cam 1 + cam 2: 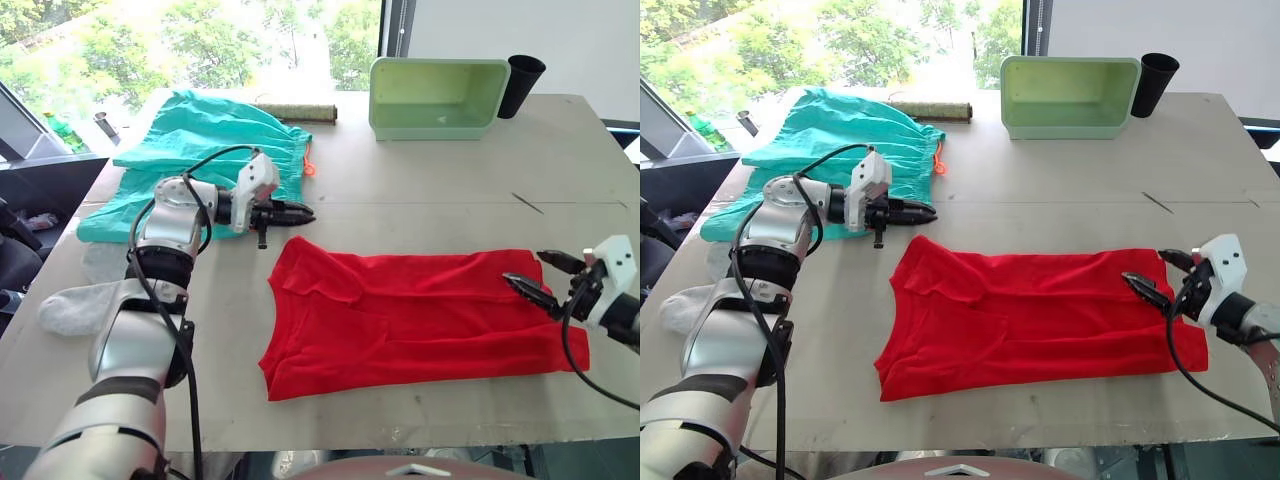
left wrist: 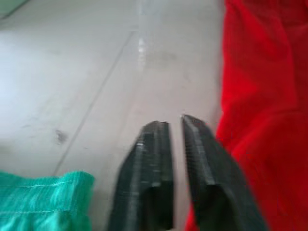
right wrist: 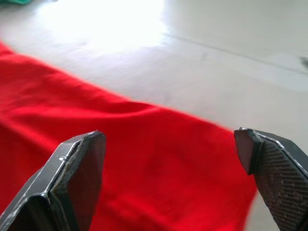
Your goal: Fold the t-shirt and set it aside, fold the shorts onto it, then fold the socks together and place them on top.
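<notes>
Our right gripper (image 1: 545, 276) hovers with its two black ribbed fingers spread wide over the right-hand end of the bright red thin fabric t-shirt (image 1: 400, 320), holding nothing. We judge that it is lined up to take the hem edge there, ready to carry that end across for a fold. Our left gripper (image 1: 298, 212) has its fingers pressed nearly together, with only a thin gap between them, and it pinches nothing. It hangs above bare table just beyond the shirt's far left corner, between the red cloth and the large teal fabric shorts (image 1: 200, 150). We take this as a waiting pose near the neck end.

The t-shirt lies across the middle of the pale grey table (image 1: 450, 190), already narrowed into a long band with soft ridges and a sleeve tucked in, so the first garment looks partly folded. The cloth is thin and limp, and likely to slip or bunch if gripped shallowly.

The shorts lie bunched at the far left, with an orange drawstring (image 1: 309, 163) showing at the gathered waistband. The light grey soft knit socks (image 1: 75, 305) rest at the left edge, near our left arm. At the far edge a pale green plastic bin (image 1: 437, 98) lies tipped on its side beside a black tapered cup (image 1: 520, 85).
</notes>
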Robot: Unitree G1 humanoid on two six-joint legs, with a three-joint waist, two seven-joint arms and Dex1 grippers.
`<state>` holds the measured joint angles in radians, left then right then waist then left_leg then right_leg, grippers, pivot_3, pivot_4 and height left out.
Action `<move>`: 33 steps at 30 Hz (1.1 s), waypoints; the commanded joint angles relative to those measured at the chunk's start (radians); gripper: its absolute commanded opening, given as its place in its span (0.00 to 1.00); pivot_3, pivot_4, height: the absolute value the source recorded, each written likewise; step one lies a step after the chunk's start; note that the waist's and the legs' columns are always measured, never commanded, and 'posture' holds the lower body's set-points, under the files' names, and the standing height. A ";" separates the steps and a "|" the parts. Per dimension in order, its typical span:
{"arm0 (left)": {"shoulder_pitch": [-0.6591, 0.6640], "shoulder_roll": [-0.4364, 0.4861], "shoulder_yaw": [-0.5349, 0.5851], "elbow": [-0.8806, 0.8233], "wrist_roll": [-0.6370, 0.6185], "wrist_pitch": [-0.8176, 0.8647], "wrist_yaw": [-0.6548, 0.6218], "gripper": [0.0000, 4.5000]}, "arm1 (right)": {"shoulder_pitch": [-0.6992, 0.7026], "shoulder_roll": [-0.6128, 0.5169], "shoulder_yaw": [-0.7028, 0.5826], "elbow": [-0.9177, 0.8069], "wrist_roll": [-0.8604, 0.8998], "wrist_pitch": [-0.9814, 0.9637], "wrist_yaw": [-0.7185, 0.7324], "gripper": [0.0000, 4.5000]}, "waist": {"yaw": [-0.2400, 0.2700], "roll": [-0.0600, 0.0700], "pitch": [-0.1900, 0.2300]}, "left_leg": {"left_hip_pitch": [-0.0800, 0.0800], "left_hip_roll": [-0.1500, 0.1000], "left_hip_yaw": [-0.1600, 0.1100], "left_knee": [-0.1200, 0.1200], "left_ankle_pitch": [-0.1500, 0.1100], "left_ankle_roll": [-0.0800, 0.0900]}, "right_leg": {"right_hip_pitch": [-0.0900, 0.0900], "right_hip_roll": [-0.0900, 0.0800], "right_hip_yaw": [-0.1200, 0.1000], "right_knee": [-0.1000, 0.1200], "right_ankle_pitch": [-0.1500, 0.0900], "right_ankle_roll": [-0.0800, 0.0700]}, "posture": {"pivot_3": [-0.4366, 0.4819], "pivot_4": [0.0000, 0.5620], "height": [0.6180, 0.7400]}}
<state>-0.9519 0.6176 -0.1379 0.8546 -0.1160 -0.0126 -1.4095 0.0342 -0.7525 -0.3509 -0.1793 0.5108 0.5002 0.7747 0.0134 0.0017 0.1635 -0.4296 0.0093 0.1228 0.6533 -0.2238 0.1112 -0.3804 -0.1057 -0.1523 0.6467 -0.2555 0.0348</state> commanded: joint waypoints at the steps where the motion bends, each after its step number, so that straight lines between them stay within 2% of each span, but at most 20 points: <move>1: -0.008 -0.004 -0.046 0.056 0.078 -0.116 -0.001 0.01 | -0.029 -0.021 0.014 0.025 -0.028 -0.016 0.011 1.00 | 0.001 0.000 0.000 | 0.000 0.000 0.000 0.000 0.000 0.000 | 0.000 0.000 0.000 0.000 0.000 0.000 | 0.48 0.27 1.00; 5: -0.019 -0.019 0.025 0.036 -0.017 -0.077 -0.091 0.01 | -0.033 -0.014 0.018 -0.012 -0.017 -0.002 0.010 1.00 | 0.001 0.000 0.000 | -0.001 0.000 0.000 0.000 0.000 0.000 | 0.000 0.001 0.000 0.000 0.000 0.000 | 0.48 0.27 1.00; 7: -0.018 -0.008 0.063 -0.022 -0.089 0.006 -0.164 0.01 | -0.021 -0.010 0.019 -0.027 -0.018 0.000 0.006 1.00 | -0.001 0.000 0.000 | -0.001 0.000 0.000 0.000 0.000 0.000 | 0.000 0.000 0.000 0.000 0.000 0.000 | 0.48 0.27 1.00; 10: 0.022 0.058 0.049 -0.156 -0.189 0.151 -0.205 0.01 | 0.004 -0.003 0.018 -0.048 -0.017 0.002 0.004 1.00 | -0.002 0.000 0.000 | 0.000 0.000 0.000 0.001 0.000 0.000 | 0.000 0.000 0.000 0.000 0.000 0.000 | 0.48 0.27 1.00; 12: 0.069 0.101 0.036 -0.244 -0.213 0.191 -0.205 0.01 | 0.017 0.000 0.016 -0.060 -0.015 0.004 0.004 1.00 | -0.006 0.000 0.000 | 0.000 0.000 -0.001 0.001 0.000 0.000 | 0.000 0.000 0.000 0.000 0.000 0.000 | 0.48 0.27 1.00; 13: 0.106 0.129 0.024 -0.306 -0.228 0.205 -0.205 0.15 | 0.022 0.001 0.015 -0.065 -0.012 0.007 0.004 1.00 | -0.008 0.001 0.000 | 0.001 0.000 -0.001 0.000 0.000 0.000 | 0.000 0.000 0.001 0.000 0.000 0.000 | 0.48 0.27 1.00; 14: 0.145 0.149 0.020 -0.363 -0.230 0.199 -0.205 0.20 | 0.027 0.002 0.013 -0.070 -0.007 0.011 0.005 1.00 | -0.011 0.001 -0.001 | 0.001 0.000 -0.001 0.000 0.000 0.000 | 0.000 0.000 0.001 0.000 0.000 0.000 | 0.48 0.27 1.00; 15: 0.184 0.159 0.026 -0.414 -0.225 0.174 -0.205 0.29 | 0.030 0.002 0.012 -0.074 -0.004 0.014 0.006 1.00 | -0.013 0.002 -0.001 | 0.001 0.000 -0.001 0.000 0.000 0.000 | 0.000 0.000 0.001 0.000 0.000 0.000 | 0.48 0.27 1.00; 19: 0.323 0.177 0.044 -0.566 -0.189 0.072 -0.188 0.74 | 0.033 0.004 0.010 -0.087 0.005 0.023 0.007 1.00 | -0.008 0.001 -0.001 | 0.001 0.000 -0.001 0.000 0.000 0.000 | 0.001 -0.001 0.001 0.000 0.000 0.000 | 0.48 0.27 1.00; 22: 0.421 0.178 0.038 -0.645 -0.151 -0.036 -0.154 0.74 | 0.042 0.012 0.006 -0.136 0.065 0.041 0.041 1.00 | -0.005 0.002 -0.001 | 0.001 0.000 -0.001 0.000 -0.002 -0.003 | 0.001 -0.002 0.001 0.000 0.000 -0.001 | 0.48 0.27 1.00; 26: 0.481 0.196 0.023 -0.645 -0.104 -0.114 -0.139 0.74 | 0.090 0.000 0.007 -0.225 0.146 0.026 0.150 1.00 | 0.001 0.002 -0.001 | 0.001 0.000 -0.002 0.000 -0.003 -0.005 | 0.000 -0.002 0.000 0.000 0.000 -0.001 | 0.48 0.27 1.00; 33: 0.467 0.193 0.007 -0.570 -0.033 -0.194 -0.091 0.74 | 0.104 0.001 0.016 -0.280 0.174 -0.003 0.206 1.00 | 0.001 0.002 -0.001 | 0.001 0.000 -0.002 0.000 -0.003 -0.005 | 0.000 -0.002 0.000 -0.001 0.000 -0.001 | 0.48 0.27 1.00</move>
<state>-0.4674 0.8052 -0.1312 0.2786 -0.1564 -0.1789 -1.5148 0.1451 -0.7419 -0.3185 -0.4262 0.6732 0.5183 0.9734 0.0148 0.0034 0.1629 -0.4286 0.0097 0.1203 0.6532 -0.2266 0.1065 -0.3804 -0.1074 -0.1524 0.6458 -0.2553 0.0342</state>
